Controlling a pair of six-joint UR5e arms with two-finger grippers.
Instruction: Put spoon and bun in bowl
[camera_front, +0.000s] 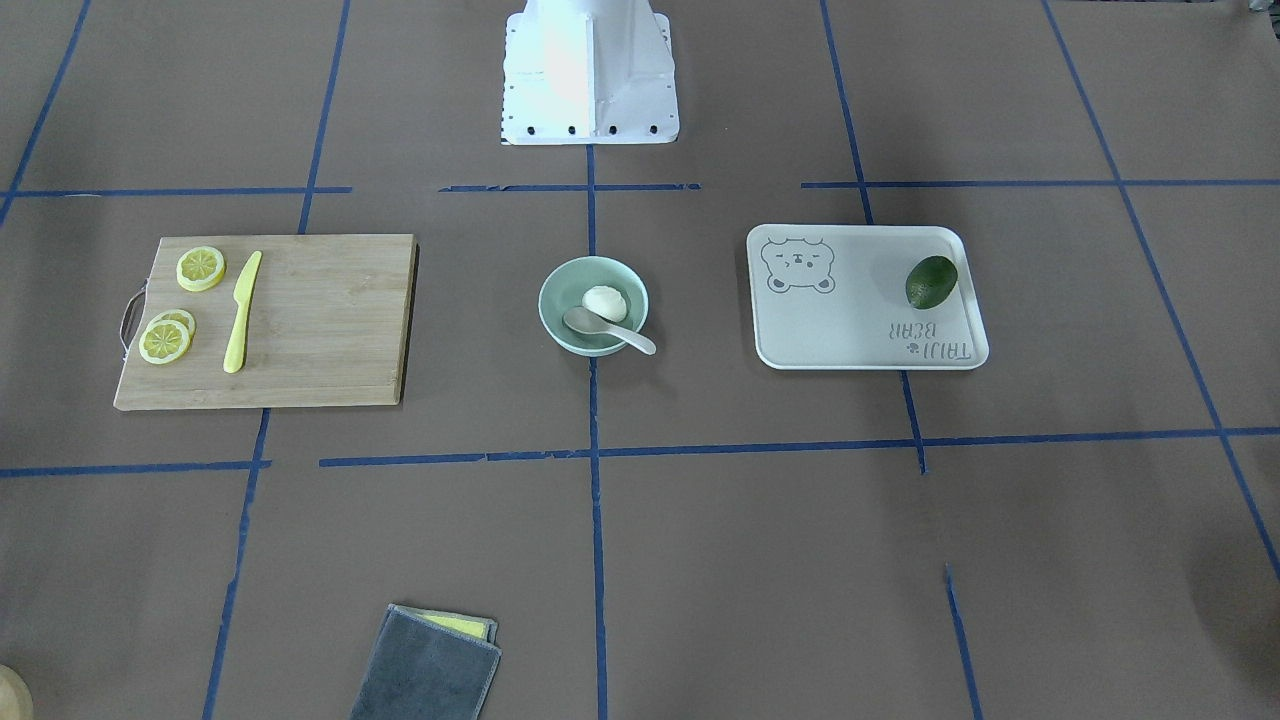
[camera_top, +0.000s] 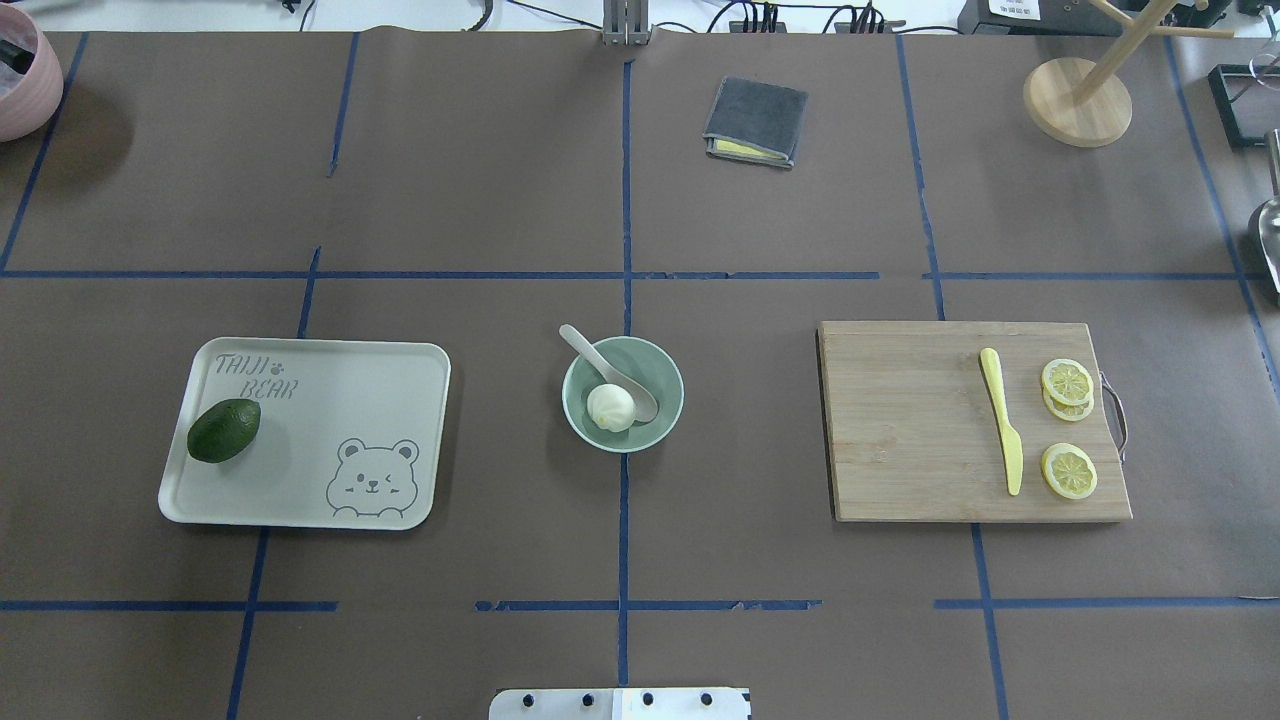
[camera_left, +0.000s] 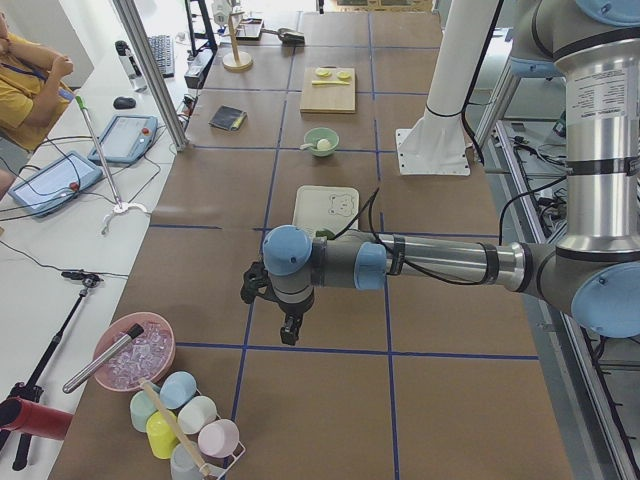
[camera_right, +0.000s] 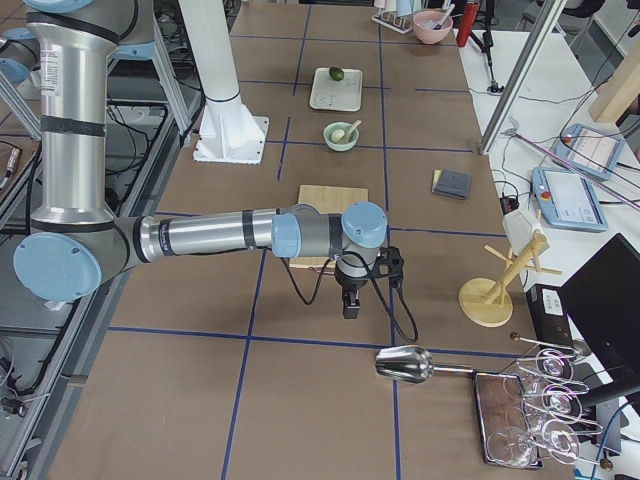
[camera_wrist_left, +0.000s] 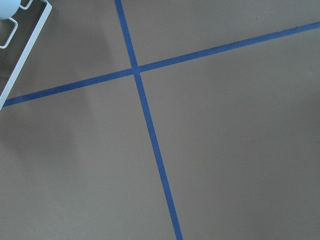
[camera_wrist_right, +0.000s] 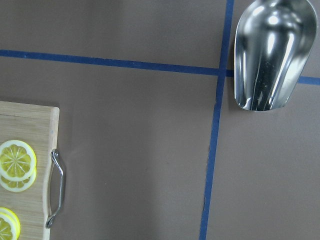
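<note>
The mint-green bowl (camera_front: 552, 285) (camera_top: 672, 372) stands at the table's middle. The white bun (camera_front: 606, 302) (camera_top: 610, 407) lies inside it. The off-white spoon (camera_front: 612, 332) (camera_top: 598, 360) rests in the bowl beside the bun, with its handle sticking out over the rim. My left gripper (camera_left: 290, 330) hangs over bare table at the robot's far left, far from the bowl. My right gripper (camera_right: 350, 305) hangs beyond the cutting board at the far right. Both show only in the side views, so I cannot tell whether they are open or shut. Neither wrist view shows fingers.
A bamboo cutting board (camera_top: 900, 420) holds lemon slices (camera_top: 1067, 382) and a yellow knife (camera_top: 1002, 420). A bear-printed tray (camera_top: 330, 400) holds an avocado (camera_top: 224, 430). A grey cloth (camera_top: 755, 121), a metal scoop (camera_wrist_right: 270, 50) and a wooden stand (camera_top: 1077, 100) sit near the edges.
</note>
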